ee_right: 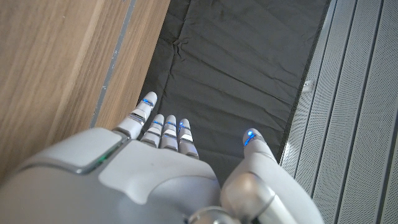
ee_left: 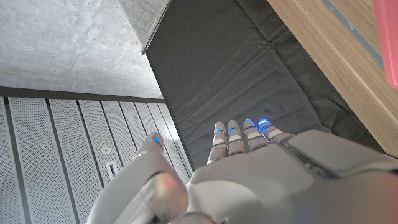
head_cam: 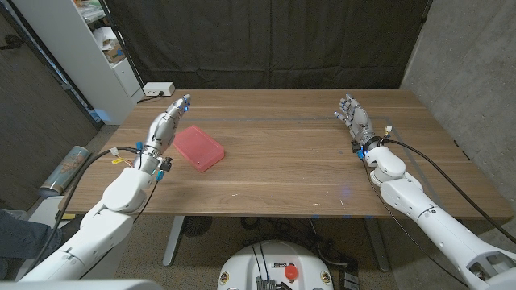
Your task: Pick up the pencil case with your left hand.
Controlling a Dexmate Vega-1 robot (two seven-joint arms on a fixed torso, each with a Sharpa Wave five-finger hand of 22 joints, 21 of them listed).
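Just beside the flat pink rectangular pencil case on the brown wooden table, the left hand holds nothing, fingers extended. Well apart, the right hand is likewise empty, fingers spread.

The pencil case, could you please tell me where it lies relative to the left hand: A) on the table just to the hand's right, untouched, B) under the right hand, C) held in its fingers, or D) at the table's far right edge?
A: in the head view the pencil case lies flat on the table beside the open left hand, which is not touching it.
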